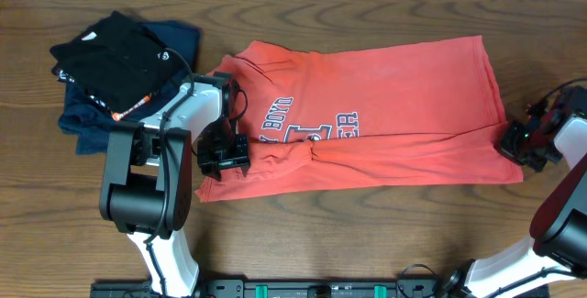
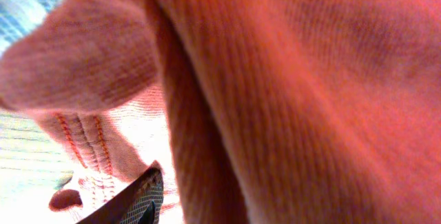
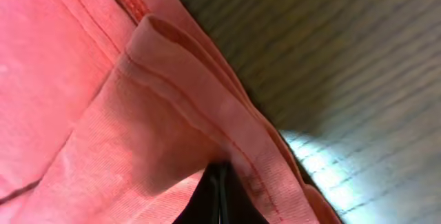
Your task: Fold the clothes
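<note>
— Where does the T-shirt (image 1: 385, 105) lie?
— Spread sideways on the surface (image 1: 367, 5), lettering up.
— And the arms?
— Left gripper (image 1: 225, 156) on its left end, right gripper (image 1: 521, 142) at its lower right corner. A black garment (image 1: 115, 55) tops a navy garment (image 1: 92, 126).

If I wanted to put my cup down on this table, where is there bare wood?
Bare wood: the far strip beyond the red T-shirt, and the near strip between it and the two arm bases. Crowded: the left, where folded dark garments meet the left arm.
</note>
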